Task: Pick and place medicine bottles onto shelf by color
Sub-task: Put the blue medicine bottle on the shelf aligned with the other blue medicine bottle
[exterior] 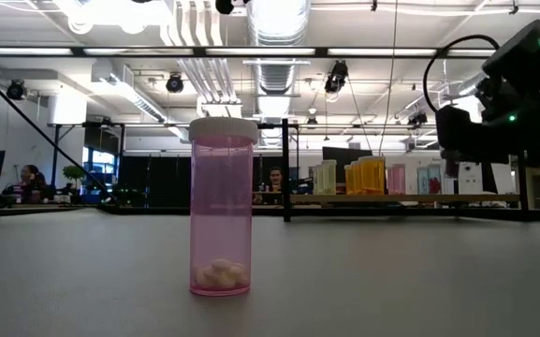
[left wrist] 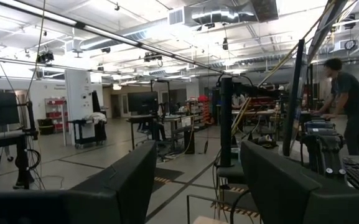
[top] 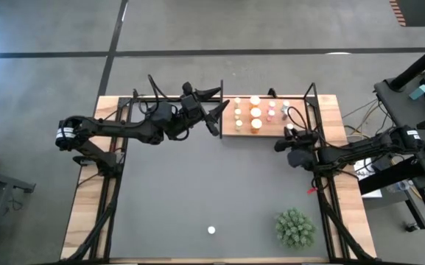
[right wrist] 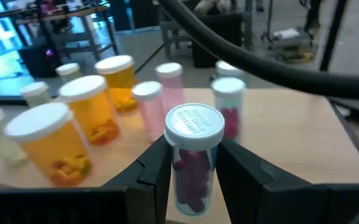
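Note:
The wooden shelf (top: pixel 265 131) stands at the far middle of the dark mat with several orange, pink, white and pale bottles (top: pixel 255 112) upright on it. These bottles also show in the right wrist view (right wrist: pixel 92 106). My right gripper (top: pixel 289 134) is at the shelf's right front corner, shut on a small pale-blue bottle (right wrist: pixel 193 127) with a white cap. My left gripper (top: pixel 216 112) is open and empty just off the shelf's left end, its fingers apart in the left wrist view (left wrist: pixel 195 186). One pink bottle (top: pixel 211 230) stands alone on its base near the mat's near edge, and shows close up in the low view (exterior: pixel 221 211). My right gripper pinches the pale-blue bottle's body just below the cap (right wrist: pixel 191 163) between its two fingers (right wrist: pixel 157 168). The fingers come about level from the table's right side. The bottle is upright. Whether its base rests on the shelf board does not show.
A green spiky plant (top: pixel 294 227) stands at the mat's near right. Black frame posts (top: pixel 222 110) stand at the shelf's corners, close to both grippers. A person (left wrist: pixel 347 106) works in the room beyond the table.

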